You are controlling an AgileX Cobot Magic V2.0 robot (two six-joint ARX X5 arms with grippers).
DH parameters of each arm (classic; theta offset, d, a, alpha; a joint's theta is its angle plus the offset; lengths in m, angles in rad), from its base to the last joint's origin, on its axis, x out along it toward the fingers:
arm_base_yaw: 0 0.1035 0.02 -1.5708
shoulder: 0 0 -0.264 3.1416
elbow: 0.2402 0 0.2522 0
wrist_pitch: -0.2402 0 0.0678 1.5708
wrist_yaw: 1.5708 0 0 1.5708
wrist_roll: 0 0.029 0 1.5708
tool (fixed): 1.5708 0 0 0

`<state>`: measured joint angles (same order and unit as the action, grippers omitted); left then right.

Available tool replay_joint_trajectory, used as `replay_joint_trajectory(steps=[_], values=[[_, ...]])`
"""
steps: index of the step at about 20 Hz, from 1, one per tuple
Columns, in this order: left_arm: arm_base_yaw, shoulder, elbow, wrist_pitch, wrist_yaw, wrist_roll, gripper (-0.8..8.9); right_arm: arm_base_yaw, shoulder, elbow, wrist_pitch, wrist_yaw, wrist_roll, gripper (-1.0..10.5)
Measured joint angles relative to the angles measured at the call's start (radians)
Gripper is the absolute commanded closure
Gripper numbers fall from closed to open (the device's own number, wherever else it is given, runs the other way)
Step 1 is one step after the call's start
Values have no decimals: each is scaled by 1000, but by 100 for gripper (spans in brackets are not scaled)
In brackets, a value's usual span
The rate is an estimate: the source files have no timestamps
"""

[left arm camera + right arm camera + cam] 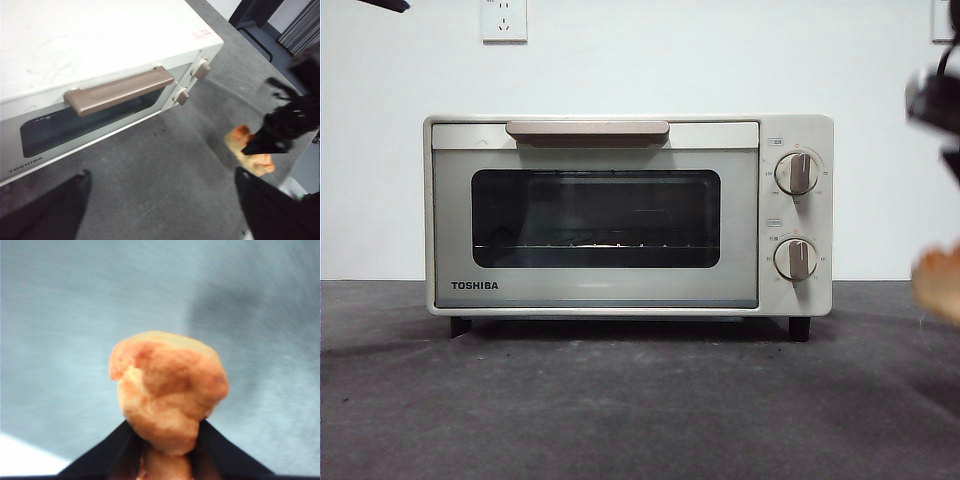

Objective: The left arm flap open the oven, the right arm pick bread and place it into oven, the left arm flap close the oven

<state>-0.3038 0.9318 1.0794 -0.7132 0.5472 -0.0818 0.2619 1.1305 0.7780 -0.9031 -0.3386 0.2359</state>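
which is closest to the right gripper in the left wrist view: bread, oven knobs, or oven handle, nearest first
1. bread, gripped in the right gripper itself
2. oven knobs, on the oven's end facing that gripper
3. oven handle, farther along the door

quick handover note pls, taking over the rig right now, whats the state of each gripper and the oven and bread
Right gripper: shut on the bread, to the right of the oven, off the table.
Left gripper: open, empty, in front of the oven door, short of the handle.
Oven: door shut, wire rack empty.
Done: bread picked up.
Left: flap the door open, place the bread on the rack, flap the door shut.
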Motion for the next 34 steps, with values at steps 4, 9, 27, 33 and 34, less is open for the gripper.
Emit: replay_joint_trajectory(steps=[4,9,27,33,34], values=[[-24,107,80,0,0,-6,726,0,-254,3,-17,-83,24,838],[-64,296,196,2,-1,45,798,0,-549,3,-20,-106,87,838],[-130,582,252,167,-124,143,797,0,-787,6,-21,-107,207,839],[-158,587,274,85,-137,183,797,0,-787,6,-21,-107,214,838],[-166,584,277,61,-147,196,798,0,-787,6,-21,-107,214,838]])
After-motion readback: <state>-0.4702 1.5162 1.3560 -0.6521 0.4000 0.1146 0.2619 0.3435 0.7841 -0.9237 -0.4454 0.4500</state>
